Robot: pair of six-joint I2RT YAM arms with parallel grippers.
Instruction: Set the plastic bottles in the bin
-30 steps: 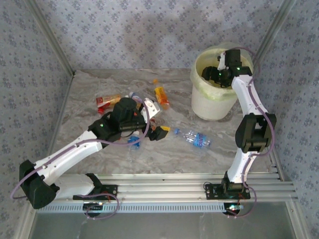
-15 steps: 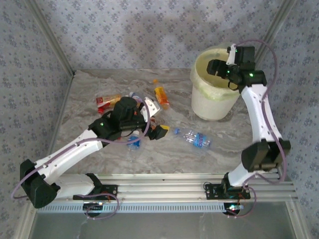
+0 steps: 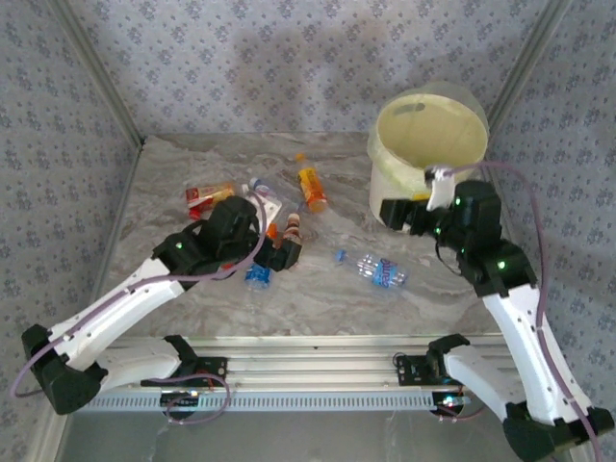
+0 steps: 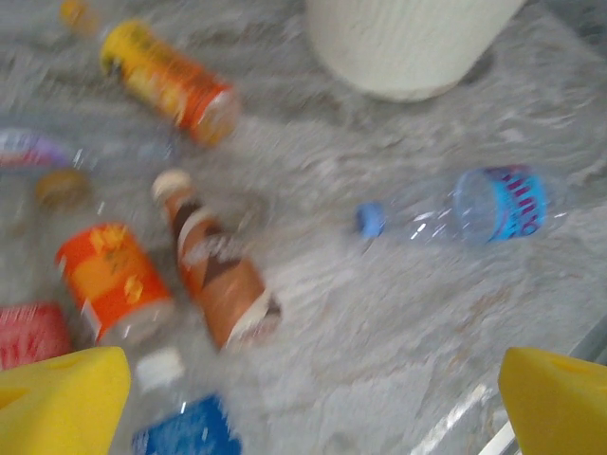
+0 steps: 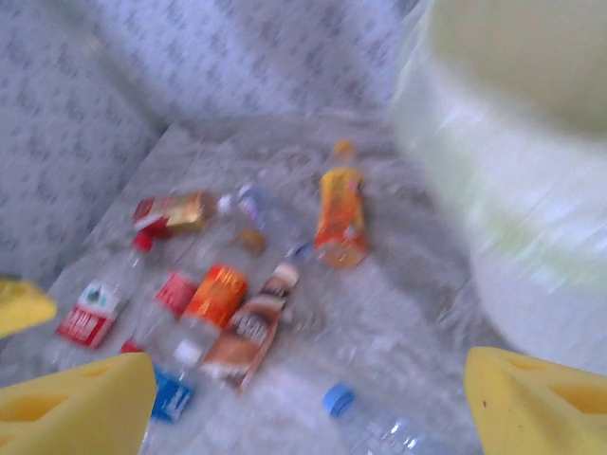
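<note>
Several plastic bottles lie on the marble table left of the bin (image 3: 428, 144): an orange one (image 3: 311, 188), a brown-labelled one (image 3: 292, 228), a red-labelled one (image 3: 207, 195), a blue-labelled one (image 3: 256, 274) and a clear blue-capped one (image 3: 377, 269). My left gripper (image 3: 284, 252) hovers open over the pile. Its yellow fingertips (image 4: 62, 398) stand wide apart with nothing between them, above the brown bottle (image 4: 218, 275) and the blue-capped bottle (image 4: 474, 207). My right gripper (image 3: 399, 214) hangs open and empty just in front of the bin, facing the brown bottle (image 5: 251, 327) and the orange bottle (image 5: 340, 218).
The white bin wall (image 5: 512, 190) rises close on the right of the right wrist view. Patterned walls enclose the table on three sides. A metal rail (image 3: 318, 351) runs along the near edge. Bare marble lies around the blue-capped bottle.
My right arm has pulled back out of the bin and risen in front of it, jaws spreading wider. My left gripper has shifted slightly left over the pile.
</note>
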